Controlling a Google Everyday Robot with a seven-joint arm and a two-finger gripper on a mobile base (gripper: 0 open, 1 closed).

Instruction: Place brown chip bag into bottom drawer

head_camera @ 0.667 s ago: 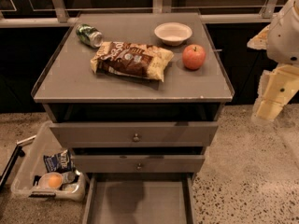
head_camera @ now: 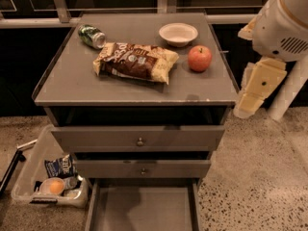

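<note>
The bottom drawer (head_camera: pixel 144 210) is standing pulled out at 6 o'clock, its grey floor lying bare. At 8 o'clock a clear bin (head_camera: pixel 28 176) is sitting on the speckled floor, holding a blue snack bag (head_camera: pixel 60 166) and an orange item (head_camera: pixel 54 186). Above the bottom drawer, the two upper drawers (head_camera: pixel 139 139) are sitting slightly pulled out, each showing a round knob. The brown chip bag (head_camera: pixel 137 61) is lying flat on the cabinet top (head_camera: pixel 96 86) at about 11 o'clock, well apart from the bottom drawer. An apple (head_camera: pixel 199 58) is standing just beside its 3 o'clock end. Farther back, a white bowl (head_camera: pixel 178 33) is sitting at 12 o'clock and a green can (head_camera: pixel 91 36) is lying on its side at 10 o'clock. The gripper (head_camera: pixel 252 97) is hanging at 3 o'clock, off the cabinet's edge, touching nothing; it is open.
</note>
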